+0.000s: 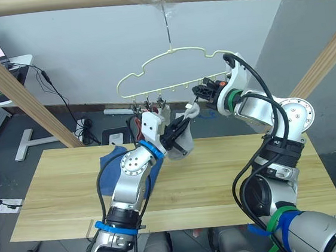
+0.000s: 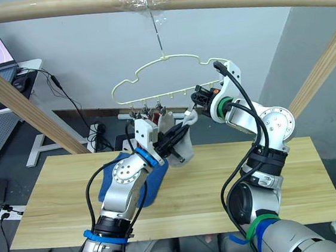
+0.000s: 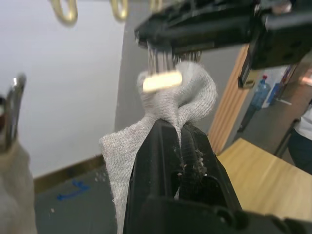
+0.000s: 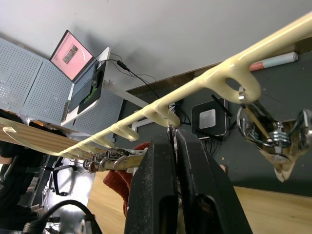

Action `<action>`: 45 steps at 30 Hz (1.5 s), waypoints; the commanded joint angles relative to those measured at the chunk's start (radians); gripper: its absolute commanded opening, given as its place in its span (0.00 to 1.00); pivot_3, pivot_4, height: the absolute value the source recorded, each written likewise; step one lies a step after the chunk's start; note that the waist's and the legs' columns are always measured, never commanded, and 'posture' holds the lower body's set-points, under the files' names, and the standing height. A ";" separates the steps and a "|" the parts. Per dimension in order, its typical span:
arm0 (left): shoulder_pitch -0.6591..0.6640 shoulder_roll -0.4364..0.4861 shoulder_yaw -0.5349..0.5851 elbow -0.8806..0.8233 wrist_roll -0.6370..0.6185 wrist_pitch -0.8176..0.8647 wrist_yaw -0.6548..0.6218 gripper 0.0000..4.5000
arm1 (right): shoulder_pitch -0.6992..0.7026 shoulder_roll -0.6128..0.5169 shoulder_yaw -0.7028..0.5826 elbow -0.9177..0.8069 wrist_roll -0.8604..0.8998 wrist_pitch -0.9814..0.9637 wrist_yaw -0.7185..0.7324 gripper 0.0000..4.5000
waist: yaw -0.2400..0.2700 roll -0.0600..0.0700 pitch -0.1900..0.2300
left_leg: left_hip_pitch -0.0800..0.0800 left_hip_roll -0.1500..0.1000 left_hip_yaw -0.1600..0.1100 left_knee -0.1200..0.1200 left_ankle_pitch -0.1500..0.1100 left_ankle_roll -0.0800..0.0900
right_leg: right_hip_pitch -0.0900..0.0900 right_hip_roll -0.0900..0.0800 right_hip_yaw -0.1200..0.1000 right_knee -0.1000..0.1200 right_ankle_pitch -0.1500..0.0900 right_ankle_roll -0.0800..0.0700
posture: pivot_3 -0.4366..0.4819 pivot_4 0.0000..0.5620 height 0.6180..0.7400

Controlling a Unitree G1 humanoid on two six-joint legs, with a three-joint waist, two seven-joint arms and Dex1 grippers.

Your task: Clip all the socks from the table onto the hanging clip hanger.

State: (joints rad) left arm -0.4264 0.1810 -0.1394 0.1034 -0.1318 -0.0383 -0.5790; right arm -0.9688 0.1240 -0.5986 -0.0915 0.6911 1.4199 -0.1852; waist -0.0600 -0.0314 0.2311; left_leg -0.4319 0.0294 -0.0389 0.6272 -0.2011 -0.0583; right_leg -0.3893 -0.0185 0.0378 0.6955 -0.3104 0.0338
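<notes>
Grey sock [image 3: 187,100] pinched in my left fingers [image 3: 181,141], lifted to the hanger [image 1: 168,72]; my right fingers [image 4: 174,146] squeeze a clip [image 4: 171,132]. Next I must feed the cuff in.

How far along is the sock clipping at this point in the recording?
Partly done. At least one rust red sock already hangs from the clip hanger. In hand: the left tool holds a light grey sock up under a clip that the right tool pinches. Left: a blue sock lies on the table.
</notes>
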 commanded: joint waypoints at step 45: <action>0.095 0.231 0.139 -0.262 -0.119 0.187 -0.089 0.63 | 0.446 -0.354 0.724 -0.397 -0.401 -0.711 0.248 0.64 | -0.037 0.000 0.000 | -0.001 0.001 0.000 -0.001 0.000 0.000 | -0.001 0.000 0.001 -0.003 0.000 0.001 | 0.36 0.31 1.00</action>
State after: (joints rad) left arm -0.3319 0.4039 -0.0249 -0.0930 -0.2277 0.1367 -0.6656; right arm -0.5249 -0.2393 0.1219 -0.4724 0.3185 0.7547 0.0784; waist -0.0969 -0.0312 0.2312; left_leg -0.4331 0.0304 -0.0388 0.6266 -0.2012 -0.0582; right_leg -0.3901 -0.0180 0.0386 0.6924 -0.3105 0.0344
